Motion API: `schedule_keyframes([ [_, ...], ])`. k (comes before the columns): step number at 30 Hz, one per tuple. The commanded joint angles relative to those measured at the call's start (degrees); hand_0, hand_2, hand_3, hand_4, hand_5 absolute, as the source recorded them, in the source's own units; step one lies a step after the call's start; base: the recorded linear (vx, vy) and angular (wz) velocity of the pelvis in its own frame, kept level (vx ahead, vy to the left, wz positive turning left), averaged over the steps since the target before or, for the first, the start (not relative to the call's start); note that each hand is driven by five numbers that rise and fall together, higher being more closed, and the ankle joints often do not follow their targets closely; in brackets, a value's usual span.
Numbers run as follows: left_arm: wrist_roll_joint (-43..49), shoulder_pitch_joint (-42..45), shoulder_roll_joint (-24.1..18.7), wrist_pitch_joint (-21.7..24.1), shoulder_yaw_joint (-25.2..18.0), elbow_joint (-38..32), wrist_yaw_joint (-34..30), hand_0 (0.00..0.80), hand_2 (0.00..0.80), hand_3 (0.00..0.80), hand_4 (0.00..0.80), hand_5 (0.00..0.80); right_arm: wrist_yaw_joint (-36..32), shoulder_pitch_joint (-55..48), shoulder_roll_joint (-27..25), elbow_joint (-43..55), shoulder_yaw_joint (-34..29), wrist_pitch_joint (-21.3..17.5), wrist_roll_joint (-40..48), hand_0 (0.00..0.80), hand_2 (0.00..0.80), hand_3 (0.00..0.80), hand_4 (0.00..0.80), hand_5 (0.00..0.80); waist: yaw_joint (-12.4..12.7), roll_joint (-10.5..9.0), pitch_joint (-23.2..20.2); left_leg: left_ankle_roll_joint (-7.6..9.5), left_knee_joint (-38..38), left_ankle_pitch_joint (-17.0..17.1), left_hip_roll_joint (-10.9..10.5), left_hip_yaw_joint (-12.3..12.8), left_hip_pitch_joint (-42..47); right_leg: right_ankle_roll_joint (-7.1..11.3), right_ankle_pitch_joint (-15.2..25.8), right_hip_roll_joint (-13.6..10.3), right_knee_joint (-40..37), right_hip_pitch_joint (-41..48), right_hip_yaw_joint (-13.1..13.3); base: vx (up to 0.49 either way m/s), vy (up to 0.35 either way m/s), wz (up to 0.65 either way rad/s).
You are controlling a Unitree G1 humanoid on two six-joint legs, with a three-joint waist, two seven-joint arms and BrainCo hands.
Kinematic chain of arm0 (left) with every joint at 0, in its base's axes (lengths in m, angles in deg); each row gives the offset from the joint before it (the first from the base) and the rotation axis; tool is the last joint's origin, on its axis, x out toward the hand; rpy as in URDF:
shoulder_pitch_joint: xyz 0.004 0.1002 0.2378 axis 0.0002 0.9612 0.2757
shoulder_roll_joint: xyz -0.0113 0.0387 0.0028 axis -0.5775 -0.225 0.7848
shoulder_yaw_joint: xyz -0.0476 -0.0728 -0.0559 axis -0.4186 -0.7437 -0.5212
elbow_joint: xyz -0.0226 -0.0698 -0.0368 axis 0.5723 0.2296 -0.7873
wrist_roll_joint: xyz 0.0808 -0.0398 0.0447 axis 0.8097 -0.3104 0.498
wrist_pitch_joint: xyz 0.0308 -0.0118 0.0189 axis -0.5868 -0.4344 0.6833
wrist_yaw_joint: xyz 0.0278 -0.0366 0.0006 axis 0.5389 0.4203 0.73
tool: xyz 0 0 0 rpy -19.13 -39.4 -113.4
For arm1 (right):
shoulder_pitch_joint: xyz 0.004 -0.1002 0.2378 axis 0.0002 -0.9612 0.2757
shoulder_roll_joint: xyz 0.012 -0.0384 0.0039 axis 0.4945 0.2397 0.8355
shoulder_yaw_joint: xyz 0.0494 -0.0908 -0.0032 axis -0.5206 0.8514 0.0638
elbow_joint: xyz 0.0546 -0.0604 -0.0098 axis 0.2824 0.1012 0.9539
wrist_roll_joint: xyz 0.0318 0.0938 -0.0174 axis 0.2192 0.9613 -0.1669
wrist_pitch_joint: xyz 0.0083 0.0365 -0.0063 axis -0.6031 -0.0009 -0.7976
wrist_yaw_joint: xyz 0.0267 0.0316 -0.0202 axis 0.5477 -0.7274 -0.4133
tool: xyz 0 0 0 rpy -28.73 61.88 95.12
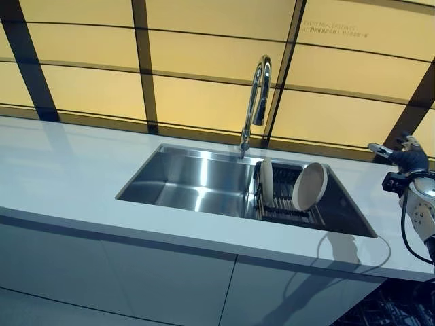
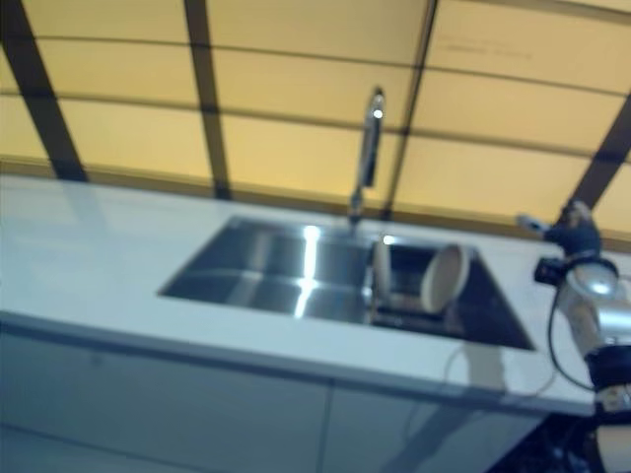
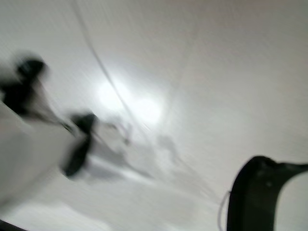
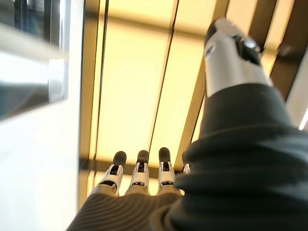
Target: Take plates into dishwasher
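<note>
Cream plates [image 1: 309,186], steel sink [image 1: 183,178], white counter [image 1: 61,170], yellow dark-striped wall [image 1: 204,102].

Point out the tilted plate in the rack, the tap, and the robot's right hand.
tilted plate [image 1: 309,186], left eye view, on the middle of its pale face.
tap [image 1: 257,95], left eye view, on the curved steel neck.
right hand [image 4: 140,174], right wrist view, on one straight finger.

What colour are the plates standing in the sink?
The round plates are cream-white, clearest in the left eye view.

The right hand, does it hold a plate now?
No, the right hand is empty above the counter; both plates stand in the rack.
</note>
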Motion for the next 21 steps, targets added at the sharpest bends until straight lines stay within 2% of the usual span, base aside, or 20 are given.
schedule_keyframes([
  [1, -1.6, 0.4, -2.9, 0.3, 1.0, 0.6, 0.2, 0.000, 0.000, 0.000, 0.000, 0.000, 1.1, 5.2, -2.7, 0.1, 1.9, -1.4, -4.9, 0.000, 0.000, 0.000, 0.000, 0.000, 0.0, -1.05, -0.7, -0.83, 3.1, -8.0, -1.5, 1.9, 3.5, 4.18, 10.7, -7.3, -5.4, -2.1, 0.0, 0.077, -0.070, -0.06],
  [4, -2.1, 0.4, -3.0, 0.3, 0.8, 0.5, 0.3, 0.000, 0.000, 0.000, 0.000, 0.000, 0.6, 5.6, -2.6, -0.2, 2.1, -1.2, -5.0, 0.000, 0.000, 0.000, 0.000, 0.000, -0.1, -1.05, -0.6, -1.03, 3.1, -8.3, -1.4, 2.0, 3.9, 4.20, 10.8, -7.4, -7.5, -2.2, -0.3, 0.045, -0.080, 0.00],
  [5, -3.0, 0.4, -3.2, -0.6, 0.1, -1.0, 1.0, 0.000, 0.000, 0.000, 0.000, 0.000, 1.8, 5.3, -2.2, 0.8, 1.3, 1.1, -5.4, 0.000, 0.000, 0.000, 0.000, 0.000, -0.8, -0.98, -0.1, -1.38, 3.6, -9.0, -0.9, 0.7, 3.9, 4.17, 9.4, -6.1, -12.1, -2.8, 2.4, 0.123, -0.204, 0.03],
  [7, -3.8, 0.1, -2.7, -1.8, -0.6, -1.2, 1.9, 0.000, 0.000, 0.000, 0.000, 0.000, -0.1, 6.1, -3.1, 0.1, 2.3, 4.4, -5.5, 0.000, 0.000, 0.000, 0.000, 0.000, -0.5, -1.66, -1.2, -2.63, 2.4, -8.0, -0.5, 1.2, 3.6, 4.53, 9.4, -5.0, -18.7, 1.3, 0.7, 0.165, -0.214, 0.10],
  [10, -1.0, 0.1, -1.3, -1.2, 0.5, 0.0, 0.2, 0.000, 0.000, 0.000, 0.000, 0.000, -3.7, 7.9, -3.5, -2.5, 4.6, 6.3, -5.6, 0.000, 0.000, 0.000, 0.000, 0.000, -0.4, -2.06, -2.0, -3.40, -0.3, -6.8, -0.3, 1.5, 4.1, 4.41, 9.9, -3.9, -22.7, 3.9, 0.9, 0.139, -0.101, 0.26],
  [14, -1.3, 0.6, -0.3, -0.9, 1.4, -0.3, 0.3, 0.000, 0.000, 0.000, 0.000, 0.000, -5.2, 9.0, -3.1, -2.3, 6.2, 7.3, -7.9, 0.000, 0.000, 0.000, 0.000, 0.000, -0.2, -1.96, -1.8, -4.00, -2.4, -5.6, -0.3, 1.6, 4.1, 4.27, 10.6, -3.4, -25.3, 5.2, 0.5, 0.066, -0.037, -0.04],
  [21, 1.3, 2.8, 0.0, 0.2, 2.2, -0.4, -0.9, 0.000, 0.000, 0.000, 0.000, 0.000, -6.4, 8.7, -2.2, 0.4, 7.0, 9.5, -7.0, 0.000, 0.000, 0.000, 0.000, 0.000, 0.1, -1.58, -0.8, -4.00, -3.0, -5.4, -0.4, 1.1, 3.8, 4.52, 10.6, -3.7, -25.5, 4.7, 0.2, 0.065, -0.018, 0.01],
])
